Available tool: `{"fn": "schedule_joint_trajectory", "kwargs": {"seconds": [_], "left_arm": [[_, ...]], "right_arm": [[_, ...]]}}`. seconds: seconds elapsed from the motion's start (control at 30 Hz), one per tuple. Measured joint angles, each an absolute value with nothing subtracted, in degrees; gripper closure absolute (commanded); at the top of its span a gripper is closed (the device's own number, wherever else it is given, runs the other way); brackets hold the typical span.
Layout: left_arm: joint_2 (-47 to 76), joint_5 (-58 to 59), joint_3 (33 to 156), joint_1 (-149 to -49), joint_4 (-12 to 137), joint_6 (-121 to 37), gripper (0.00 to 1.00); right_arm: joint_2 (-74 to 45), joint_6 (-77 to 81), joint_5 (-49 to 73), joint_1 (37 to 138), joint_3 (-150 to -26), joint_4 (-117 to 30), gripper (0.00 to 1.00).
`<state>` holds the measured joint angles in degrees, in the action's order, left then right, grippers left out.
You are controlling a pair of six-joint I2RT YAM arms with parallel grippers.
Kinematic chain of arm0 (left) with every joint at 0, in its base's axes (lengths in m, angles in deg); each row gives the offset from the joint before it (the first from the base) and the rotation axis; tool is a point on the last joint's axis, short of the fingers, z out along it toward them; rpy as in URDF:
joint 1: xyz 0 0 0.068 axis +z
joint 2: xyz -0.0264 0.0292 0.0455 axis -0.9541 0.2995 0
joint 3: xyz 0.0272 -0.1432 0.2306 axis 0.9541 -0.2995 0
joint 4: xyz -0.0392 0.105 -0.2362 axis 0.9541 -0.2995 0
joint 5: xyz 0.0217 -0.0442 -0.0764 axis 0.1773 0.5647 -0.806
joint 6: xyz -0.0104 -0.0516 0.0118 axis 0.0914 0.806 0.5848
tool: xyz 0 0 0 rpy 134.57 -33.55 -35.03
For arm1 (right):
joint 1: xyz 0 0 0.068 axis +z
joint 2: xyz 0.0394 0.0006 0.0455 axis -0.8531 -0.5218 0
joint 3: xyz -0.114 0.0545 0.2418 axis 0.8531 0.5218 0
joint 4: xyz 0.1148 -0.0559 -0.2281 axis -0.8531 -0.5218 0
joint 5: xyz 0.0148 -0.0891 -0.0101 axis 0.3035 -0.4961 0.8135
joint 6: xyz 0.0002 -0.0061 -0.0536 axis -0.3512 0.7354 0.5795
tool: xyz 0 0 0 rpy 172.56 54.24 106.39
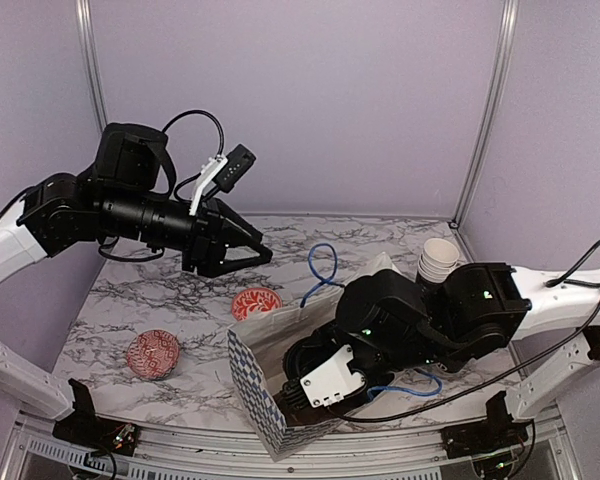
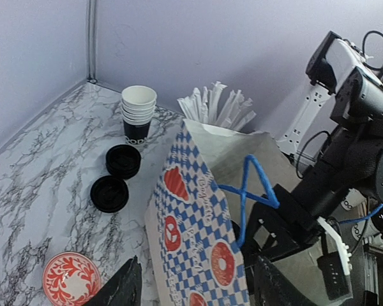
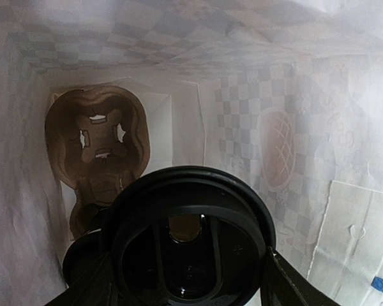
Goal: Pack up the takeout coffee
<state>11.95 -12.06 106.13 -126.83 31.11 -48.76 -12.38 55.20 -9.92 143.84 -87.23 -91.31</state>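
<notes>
Takeout coffee (image 3: 191,236) shows only its lid, cup body hidden beneath; right gripper's fingers (image 3: 284,287) clipped by the bottom edge

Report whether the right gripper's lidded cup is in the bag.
In: the right wrist view shows the lidded cup between the bag walls, above a cardboard carrier.

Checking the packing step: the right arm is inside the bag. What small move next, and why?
Probably ease the right gripper deeper: it holds the lidded cup short of the cardboard carrier lying at the bottom of the bag.
</notes>
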Motion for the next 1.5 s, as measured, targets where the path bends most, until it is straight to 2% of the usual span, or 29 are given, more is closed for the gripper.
{"fn": "schedule_joint_trajectory", "kwargs": {"seconds": [0.3,0.47,0.57,0.6,0.63,0.8,1.03,1.5], "left_arm": [[21.37,-8.67,114.22,-134.27,15.55,-49.02,0.49],[24.76,-7.12,117.30,-136.50,10.83,-49.98,0.69],[26.38,-6.44,119.62,-137.02,8.58,-50.74,0.93],[27.07,-5.98,120.56,-137.17,7.61,-51.58,0.98],[27.82,-5.44,121.59,-137.26,6.70,-51.86,1.00],[31.18,0.20,127.27,-138.48,2.17,-54.79,1.00],[29.78,9.91,133.02,-141.37,-1.57,-59.64,1.00],[31.18,12.38,132.27,-150.24,-2.33,-61.43,1.00]], "right_arm": [[-12.40,55.57,-10.33,143.84,-87.23,-90.96,0.53],[-12.40,55.75,-10.75,143.84,-87.23,-90.96,0.53],[-12.40,55.97,-11.03,143.84,-87.23,-90.92,0.53],[-12.40,56.08,-11.16,143.84,-87.23,-90.90,0.53],[-12.40,56.23,-11.27,143.84,-87.23,-90.83,0.53],[-14.09,57.59,-12.78,143.73,-89.37,-90.33,0.54],[-16.27,58.04,-13.31,142.10,-94.11,-88.91,0.55],[-15.68,55.62,-10.64,142.10,-91.23,-88.86,0.55]]}}
